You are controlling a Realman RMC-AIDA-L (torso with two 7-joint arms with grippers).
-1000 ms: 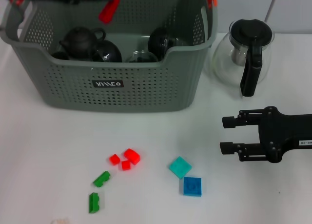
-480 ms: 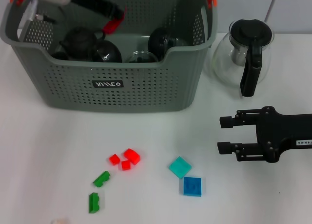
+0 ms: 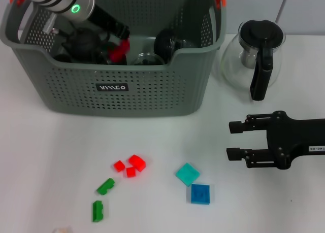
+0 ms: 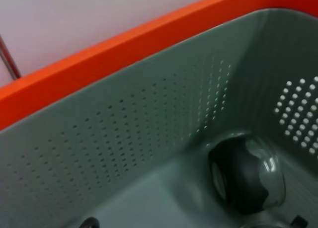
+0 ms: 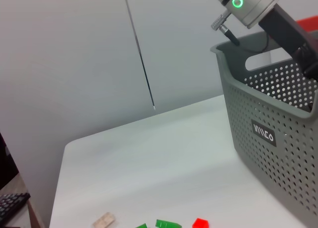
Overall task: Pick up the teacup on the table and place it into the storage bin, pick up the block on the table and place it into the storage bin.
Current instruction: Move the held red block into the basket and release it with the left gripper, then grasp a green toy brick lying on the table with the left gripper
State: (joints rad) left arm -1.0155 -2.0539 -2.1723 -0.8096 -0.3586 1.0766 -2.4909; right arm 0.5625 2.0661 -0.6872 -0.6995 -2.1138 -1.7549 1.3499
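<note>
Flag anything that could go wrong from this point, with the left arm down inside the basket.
The left gripper sits low in the storage bin among dark teaware, so it may knock a piece. The bin's rim and orange handle lie close to the wrist and could snag. The right gripper hovers open, away from the blocks.

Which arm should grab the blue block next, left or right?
Probably the right. Its hand hovers open over the table just beside the blue block, while the left hand is down inside the bin, much farther from it.
</note>
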